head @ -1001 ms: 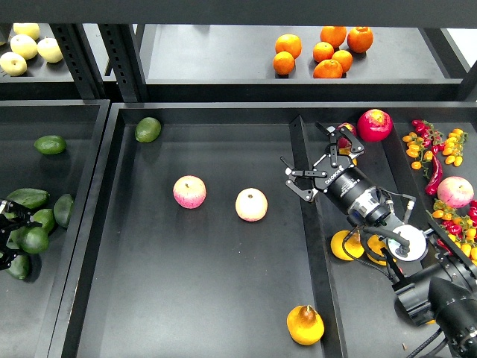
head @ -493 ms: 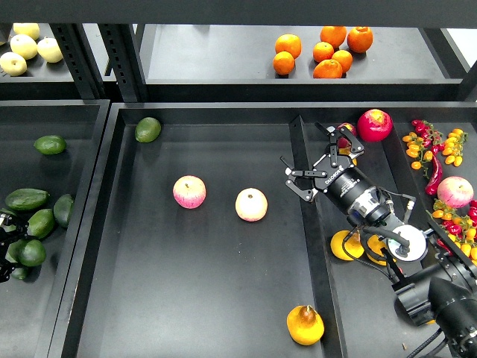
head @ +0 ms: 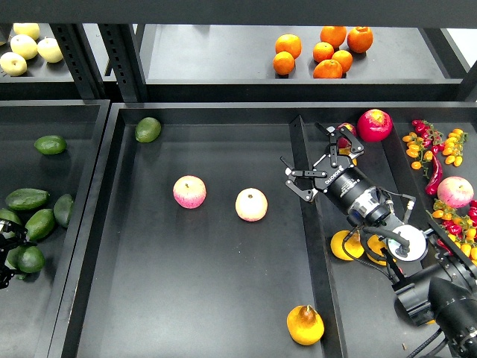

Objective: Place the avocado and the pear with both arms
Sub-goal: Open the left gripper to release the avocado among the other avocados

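Observation:
The squat yellow-orange pear [head: 305, 324] lies at the front of the middle tray [head: 223, 298]. Several dark green avocados lie in the left tray, among them a long one [head: 27, 198] and one farther back [head: 50, 145]. My left gripper [head: 6, 252] shows only as dark fingers at the left edge, next to an avocado [head: 30, 259]; its fingers can be told apart. My right gripper [head: 317, 162] is open and empty above the divider between the middle and right trays, far from the pear.
A paler round avocado [head: 147, 129] and two pink apples [head: 189, 192] [head: 251, 204] lie in the middle tray. The right tray holds yellow-orange fruit [head: 343, 246] under my right arm, a red fruit [head: 374, 124] and peppers. Oranges [head: 328, 52] are on the back shelf.
My left gripper has drawn back toward the left edge and lower. The avocados near it have shifted a little. The right arm has not moved.

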Tool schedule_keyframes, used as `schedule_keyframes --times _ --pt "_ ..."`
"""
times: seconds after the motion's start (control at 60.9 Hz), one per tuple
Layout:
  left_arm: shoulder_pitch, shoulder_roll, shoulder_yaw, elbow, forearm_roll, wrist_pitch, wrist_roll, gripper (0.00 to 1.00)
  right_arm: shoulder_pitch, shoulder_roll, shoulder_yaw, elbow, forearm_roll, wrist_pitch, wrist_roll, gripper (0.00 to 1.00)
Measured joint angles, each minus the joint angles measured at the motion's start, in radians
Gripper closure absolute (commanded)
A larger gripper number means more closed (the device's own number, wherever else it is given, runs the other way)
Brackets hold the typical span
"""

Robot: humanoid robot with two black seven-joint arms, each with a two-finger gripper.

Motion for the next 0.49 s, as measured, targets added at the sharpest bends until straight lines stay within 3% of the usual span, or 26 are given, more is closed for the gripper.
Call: schedule_keyframes --times 0.115,0.181,0.263,0.493 --pt "0.002 -0.01 0.0 0.001 0.0 0.0 0.0 0.75 0.0 0.0 0.0 0.0 0.0 0.0 0.0 0.01" --pt "0.002 -0.014 0.0 0.001 0.0 0.0 0.0 0.62 0.0 0.0 0.0 0.0 0.0 0.0 0.0 0.01" --pt "0.002 -0.021 0.0 0.002 0.0 0.0 0.0 0.54 0.0 0.0 0.0 0.0 0.0 0.0 0.0 0.01" --pt "0.002 -0.029 -0.003 0.002 0.0 0.0 0.0 0.42 0.0 0.0 0.0 0.0 0.0 0.0 0.0 0.01"
